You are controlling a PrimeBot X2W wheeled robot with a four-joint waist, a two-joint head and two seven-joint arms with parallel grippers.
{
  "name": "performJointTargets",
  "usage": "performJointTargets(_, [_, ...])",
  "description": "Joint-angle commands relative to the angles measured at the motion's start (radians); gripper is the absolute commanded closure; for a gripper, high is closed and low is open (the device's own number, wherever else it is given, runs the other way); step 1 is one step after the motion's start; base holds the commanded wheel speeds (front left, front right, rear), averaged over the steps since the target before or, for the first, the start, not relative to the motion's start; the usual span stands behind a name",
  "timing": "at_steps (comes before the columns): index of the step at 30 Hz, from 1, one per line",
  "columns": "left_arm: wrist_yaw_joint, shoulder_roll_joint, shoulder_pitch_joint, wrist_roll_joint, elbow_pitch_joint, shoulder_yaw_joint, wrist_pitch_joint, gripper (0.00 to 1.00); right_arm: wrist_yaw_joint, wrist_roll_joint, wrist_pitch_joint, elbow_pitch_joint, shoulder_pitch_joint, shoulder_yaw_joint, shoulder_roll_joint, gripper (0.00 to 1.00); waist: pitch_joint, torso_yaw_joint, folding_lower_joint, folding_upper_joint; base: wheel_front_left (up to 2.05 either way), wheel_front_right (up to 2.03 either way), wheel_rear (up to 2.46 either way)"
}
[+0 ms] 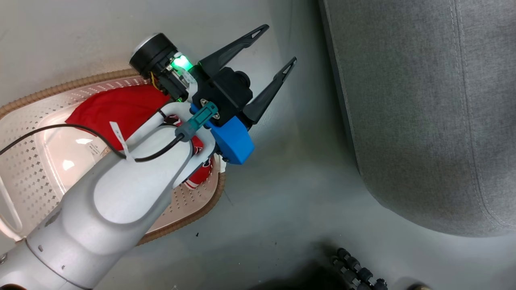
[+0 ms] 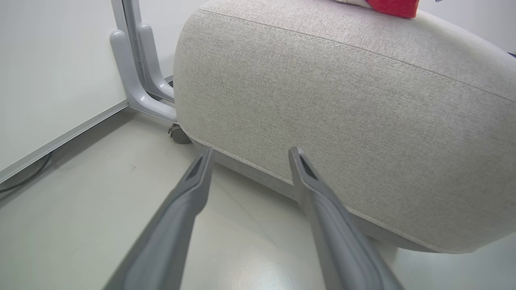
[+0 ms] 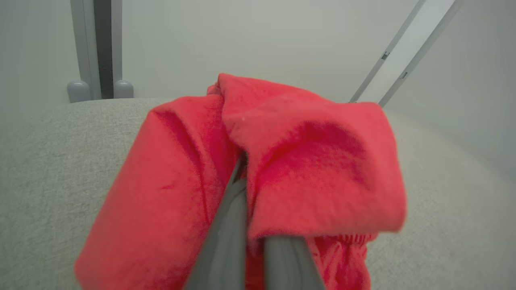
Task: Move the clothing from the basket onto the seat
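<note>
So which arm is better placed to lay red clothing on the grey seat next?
Right: the right end effector is shut on a red garment over the seat. The left end effector is open and empty, near the basket.

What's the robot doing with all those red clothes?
It is moving them from the basket onto the grey seat. Its right gripper is shut on a red garment, holding it over the seat. Its left gripper is open and empty, above the floor between basket and seat. More red clothing lies in the basket.
</note>
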State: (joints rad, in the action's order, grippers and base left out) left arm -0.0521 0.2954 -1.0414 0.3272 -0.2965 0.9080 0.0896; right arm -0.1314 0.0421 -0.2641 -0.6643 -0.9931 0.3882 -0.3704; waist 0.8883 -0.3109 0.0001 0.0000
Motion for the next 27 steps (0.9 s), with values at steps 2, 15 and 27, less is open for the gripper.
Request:
performJointTargets(2, [0.008, 0.010, 0.005, 0.006, -0.005, -0.001, 0.009, 0.00, 0.001, 0.002, -0.001, -0.008, 0.017, 0.013, 0.002, 0.39, -0.014, 0.000, -0.0001, 0.0000, 0.00, 0.00, 0.00])
performJointTargets(15, [0.025, -0.032, 0.097, 0.065, -0.096, -0.010, 0.116, 0.00, 0.001, -0.010, -0.001, 0.092, 0.241, -0.011, 0.011, 0.00, -0.247, -0.002, -0.0001, 0.0000, 0.00, 0.00, 0.00])
performJointTargets(27, [0.096, -0.033, 0.267, 0.146, -0.152, -0.163, 0.176, 0.00, 0.001, 0.011, -0.001, 0.313, 0.432, -0.172, 0.061, 0.00, -0.493, 0.079, -0.0001, 0.0000, 0.00, 0.00, 0.00])
